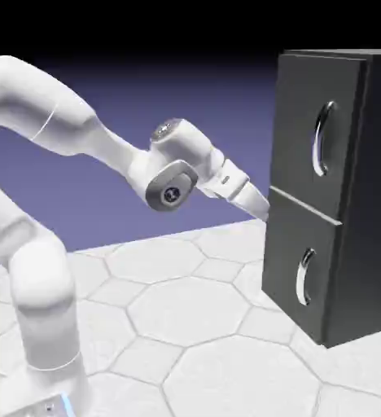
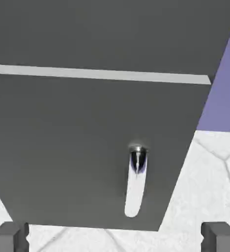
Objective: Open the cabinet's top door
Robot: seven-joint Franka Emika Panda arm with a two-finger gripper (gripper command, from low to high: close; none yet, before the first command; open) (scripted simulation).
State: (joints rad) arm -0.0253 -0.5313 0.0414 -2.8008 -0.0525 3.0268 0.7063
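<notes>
Reaches toward the front of the cabinet [image 1: 377, 195] from the exterior view's left, with the hand [image 2: 115, 237] released and spread wide. Shows the top door [image 1: 299, 134] shut on the cabinet's upper front, bearing a long curved handle [image 1: 319, 138], directly above the lower door [image 1: 285, 256].

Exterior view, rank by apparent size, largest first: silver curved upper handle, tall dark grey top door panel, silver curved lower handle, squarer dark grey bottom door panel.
1. Tall dark grey top door panel
2. Squarer dark grey bottom door panel
3. Silver curved upper handle
4. Silver curved lower handle
</notes>
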